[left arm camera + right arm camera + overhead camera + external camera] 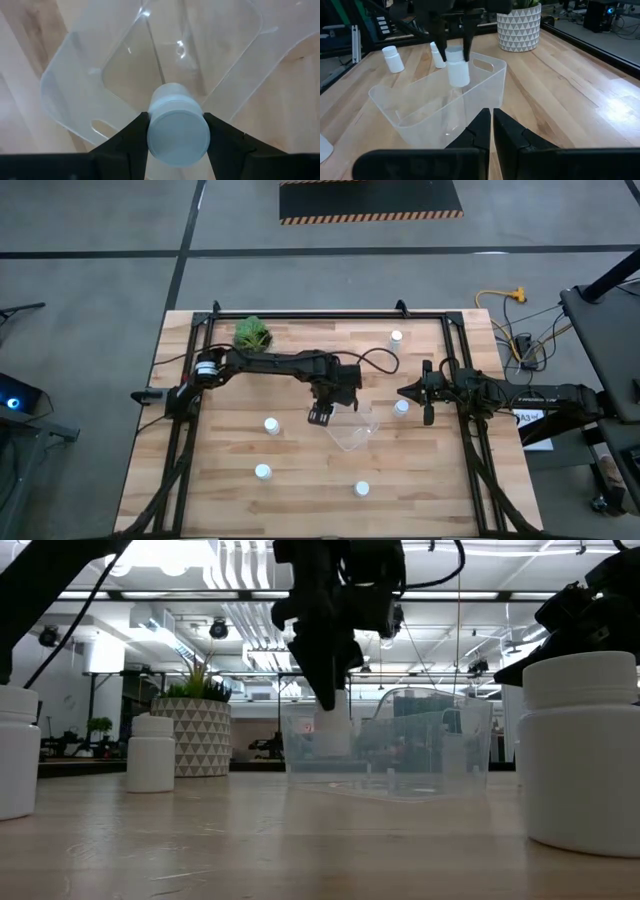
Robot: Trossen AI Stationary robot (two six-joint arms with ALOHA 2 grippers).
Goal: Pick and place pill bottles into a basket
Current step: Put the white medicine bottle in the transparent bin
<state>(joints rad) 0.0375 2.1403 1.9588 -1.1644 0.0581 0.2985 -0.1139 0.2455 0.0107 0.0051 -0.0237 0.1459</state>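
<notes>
The left claw [455,37] grips a pill bottle [457,67] by its cap, hanging upright, base down, inside the basket [485,82].

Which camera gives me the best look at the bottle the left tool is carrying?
Left wrist view: the held bottle fills the frame between the left tool's fingers, inside the basket. Right wrist and low views show it side-on; high view hides it.

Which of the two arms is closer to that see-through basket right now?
The left. Its pincer holds a pill bottle inside the basket. The right pincer waits shut beside the basket, off to the robot's right.
</notes>
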